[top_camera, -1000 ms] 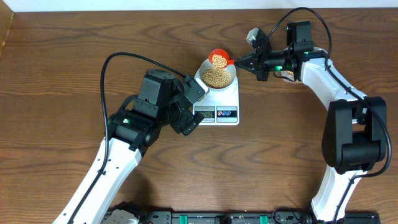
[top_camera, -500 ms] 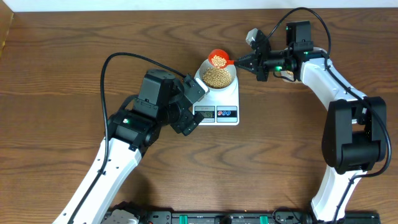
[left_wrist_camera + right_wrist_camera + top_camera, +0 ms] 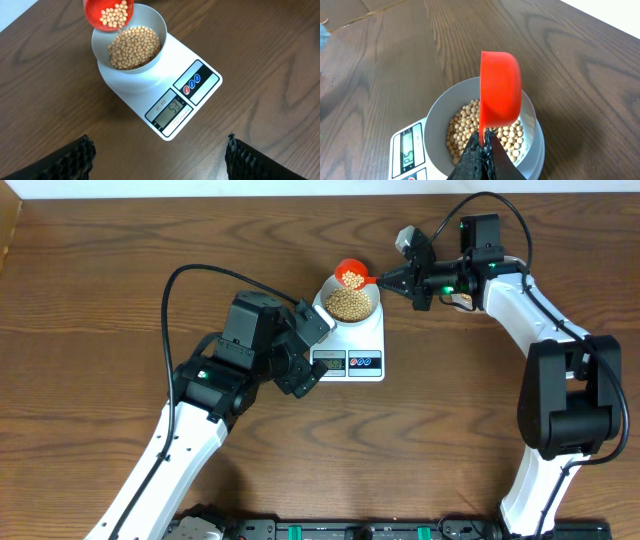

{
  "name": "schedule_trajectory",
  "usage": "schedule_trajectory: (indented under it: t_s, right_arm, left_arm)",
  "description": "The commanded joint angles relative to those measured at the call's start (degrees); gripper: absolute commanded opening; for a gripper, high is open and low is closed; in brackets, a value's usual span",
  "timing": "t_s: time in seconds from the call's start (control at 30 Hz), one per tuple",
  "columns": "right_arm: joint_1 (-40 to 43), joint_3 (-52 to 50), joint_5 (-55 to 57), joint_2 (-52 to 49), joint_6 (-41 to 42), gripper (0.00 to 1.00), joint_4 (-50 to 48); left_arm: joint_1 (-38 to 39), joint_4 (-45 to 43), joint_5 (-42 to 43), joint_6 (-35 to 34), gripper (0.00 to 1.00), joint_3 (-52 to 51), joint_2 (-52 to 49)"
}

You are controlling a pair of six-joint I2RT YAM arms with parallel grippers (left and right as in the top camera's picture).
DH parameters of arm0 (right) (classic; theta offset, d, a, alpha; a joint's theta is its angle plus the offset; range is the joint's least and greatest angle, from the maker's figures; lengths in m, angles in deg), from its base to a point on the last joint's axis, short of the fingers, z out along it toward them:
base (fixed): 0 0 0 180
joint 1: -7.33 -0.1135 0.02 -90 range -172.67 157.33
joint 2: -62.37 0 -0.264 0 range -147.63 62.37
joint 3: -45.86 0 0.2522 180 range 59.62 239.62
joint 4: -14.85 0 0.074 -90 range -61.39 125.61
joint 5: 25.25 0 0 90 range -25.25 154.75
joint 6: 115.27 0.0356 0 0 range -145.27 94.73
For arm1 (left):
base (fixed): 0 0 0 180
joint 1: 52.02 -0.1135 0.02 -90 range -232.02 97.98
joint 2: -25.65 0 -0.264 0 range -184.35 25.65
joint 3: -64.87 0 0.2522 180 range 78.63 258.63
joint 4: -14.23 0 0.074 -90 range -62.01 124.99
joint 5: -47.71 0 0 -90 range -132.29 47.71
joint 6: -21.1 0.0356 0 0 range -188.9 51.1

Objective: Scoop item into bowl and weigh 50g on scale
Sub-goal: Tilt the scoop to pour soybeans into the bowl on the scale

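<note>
The white bowl (image 3: 329,289) stands on the white scale (image 3: 372,333) and holds a heap of tan beans (image 3: 349,304). My right gripper (image 3: 385,280) is shut on the handle of a red scoop (image 3: 351,275). The scoop hangs tilted over the bowl's far rim with some beans still in it (image 3: 115,14). In the right wrist view the scoop (image 3: 500,90) rises edge-on above the bowl (image 3: 437,120). My left gripper (image 3: 159,150) stands open and empty, just off the scale's display edge. The display (image 3: 172,111) seems to read 53.
Bare brown wood surrounds the scale on all sides. The left arm (image 3: 215,380) lies to the scale's left and the right arm (image 3: 520,300) reaches in from the right.
A second ago the scoop was tipped with beans spilling into the bowl. It is still tipped the same way, and beans still trickle from it. The left arm has not moved.
</note>
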Motion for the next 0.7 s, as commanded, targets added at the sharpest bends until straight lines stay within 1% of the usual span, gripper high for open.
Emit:
schedule_trajectory:
  t_s: [0.0,0.67]
  right_arm:
    - [-0.48,-0.28,-0.59,-0.35,-1.05,0.01,-0.11]
    - [-0.48,-0.26,-0.61,-0.35,2.69,0.01,0.11]
  left_arm:
    - [-0.09,0.02,0.7,0.5,0.86,0.09,0.22]
    - [-0.09,0.02,0.7,0.5,0.86,0.09,0.22]
